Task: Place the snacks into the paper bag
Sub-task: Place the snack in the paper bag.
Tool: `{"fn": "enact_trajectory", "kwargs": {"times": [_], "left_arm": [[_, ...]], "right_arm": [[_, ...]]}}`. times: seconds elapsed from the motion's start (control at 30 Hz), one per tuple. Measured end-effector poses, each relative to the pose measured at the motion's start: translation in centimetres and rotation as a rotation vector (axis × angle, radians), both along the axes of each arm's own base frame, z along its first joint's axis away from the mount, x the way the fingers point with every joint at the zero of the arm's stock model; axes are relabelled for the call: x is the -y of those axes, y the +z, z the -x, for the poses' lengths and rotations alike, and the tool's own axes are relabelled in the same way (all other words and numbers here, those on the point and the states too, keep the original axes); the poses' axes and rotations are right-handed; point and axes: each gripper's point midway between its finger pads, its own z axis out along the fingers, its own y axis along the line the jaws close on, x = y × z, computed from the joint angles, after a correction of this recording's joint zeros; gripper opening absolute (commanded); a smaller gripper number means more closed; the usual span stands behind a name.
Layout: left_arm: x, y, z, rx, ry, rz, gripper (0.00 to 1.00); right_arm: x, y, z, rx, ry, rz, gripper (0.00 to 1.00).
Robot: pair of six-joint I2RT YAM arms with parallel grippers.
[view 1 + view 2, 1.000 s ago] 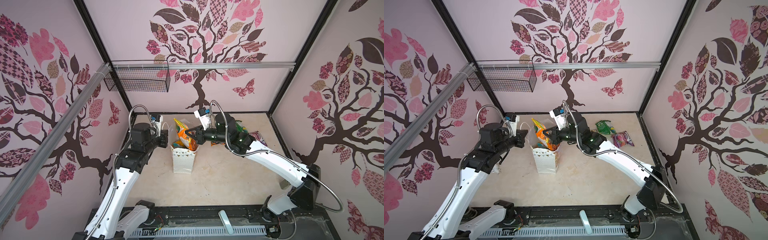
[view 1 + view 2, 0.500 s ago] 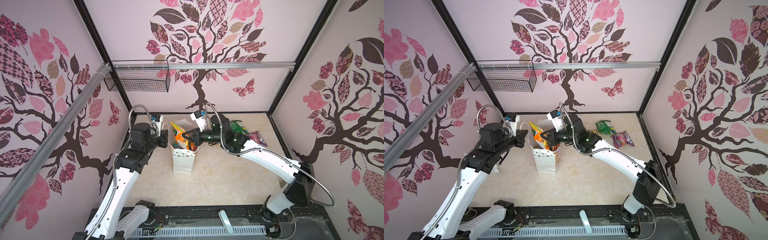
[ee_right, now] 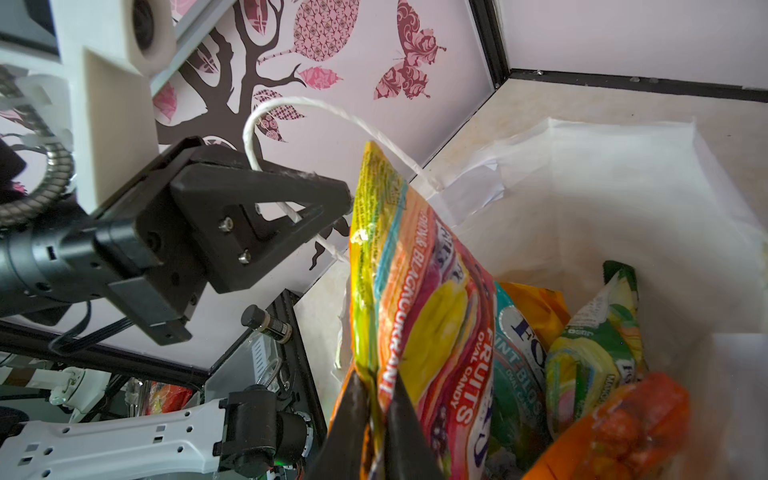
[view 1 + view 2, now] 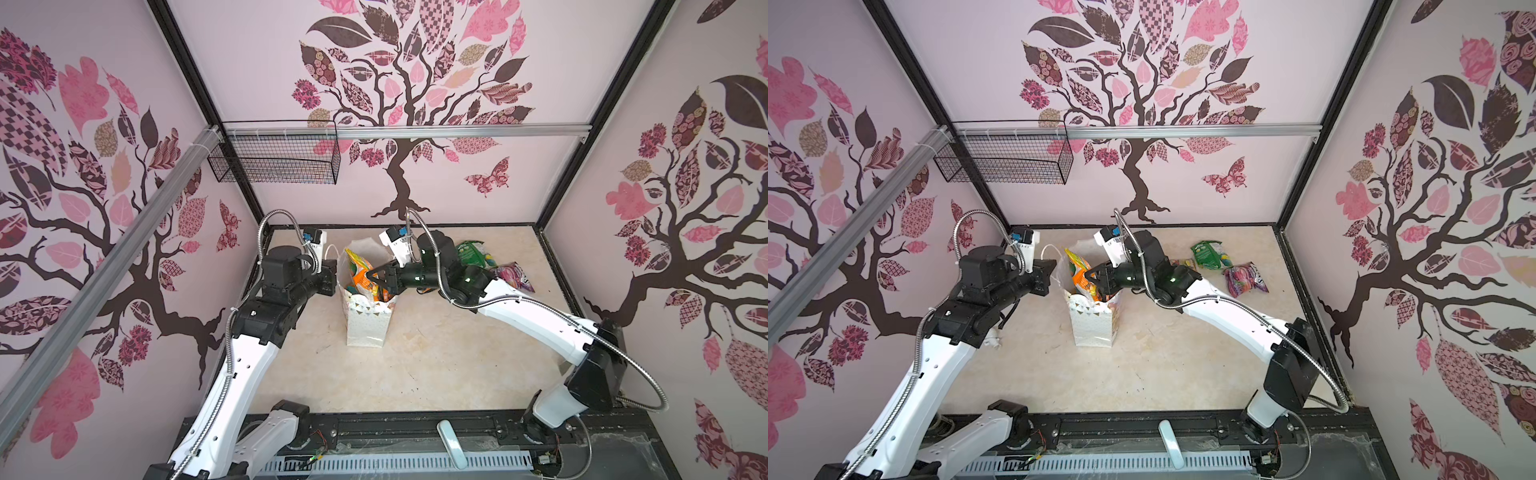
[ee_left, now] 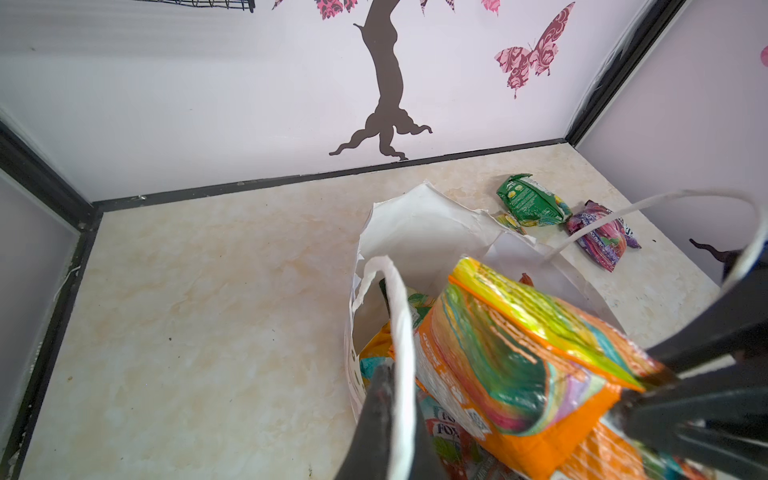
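Pouches (image 3: 519, 353) crowd the paper bag (image 4: 368, 328), upright mid-counter (image 4: 436, 365)! Right tool (image 3: 376, 374) pinches the orange pouch (image 3: 424, 291) by its edge, standing tall in the bag's mouth. Left tool (image 3: 348, 194) is clamped on the bag's rope handle. Green pouch (image 4: 1210, 254) and purple pouch (image 4: 1246, 279) lie apart on the right.
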Motion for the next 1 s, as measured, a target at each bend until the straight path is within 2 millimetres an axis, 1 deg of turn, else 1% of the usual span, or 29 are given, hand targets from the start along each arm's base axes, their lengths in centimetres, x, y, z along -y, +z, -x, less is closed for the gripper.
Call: {"fn": "enact_trajectory", "kwargs": {"times": [0.07,0.17,0.2,0.27,0.4,0.5,0.6,0.67,0.8,0.9,1.0], "left_arm": [[0.0,0.1,0.1,0.001,0.000,0.000,0.00],[-0.1,0.0,0.2,0.000,0.002,-0.001,0.00],[-0.1,-0.1,0.2,0.000,0.004,-0.003,0.00],[-0.3,-0.2,0.1,0.000,0.013,-0.010,0.00],[-0.6,-0.2,0.0,0.003,0.025,-0.020,0.00],[-0.6,-0.1,0.1,0.005,0.028,-0.022,0.00],[-0.6,-0.1,0.2,0.004,0.028,-0.022,0.00],[-0.6,-0.2,0.2,0.004,0.028,-0.022,0.00],[-0.6,-0.2,0.2,0.003,0.024,-0.019,0.00],[-0.5,-0.2,0.2,0.002,0.018,-0.016,0.00],[-0.4,-0.1,0.2,0.002,0.015,-0.015,0.00]], "right_arm": [[0.1,-0.1,-0.1,0.007,-0.008,0.007,0.22],[0.3,-0.3,-0.4,0.025,-0.021,0.022,0.38],[0.3,-0.3,-0.5,0.031,-0.026,0.028,0.40],[0.5,-0.7,-0.7,0.037,-0.035,0.047,0.42],[0.7,-0.9,-0.7,0.054,-0.036,0.070,0.43],[0.8,-0.5,-0.8,0.078,-0.036,0.072,0.43],[1.3,0.3,-0.9,0.109,-0.054,0.074,0.45],[1.9,0.9,-0.9,0.129,-0.076,0.082,0.47],[3.9,2.4,-1.2,0.186,-0.152,0.108,0.49],[5.9,3.7,-1.7,0.222,-0.216,0.120,0.49],[8.8,5.0,-3.1,0.241,-0.295,0.115,0.50]]}}
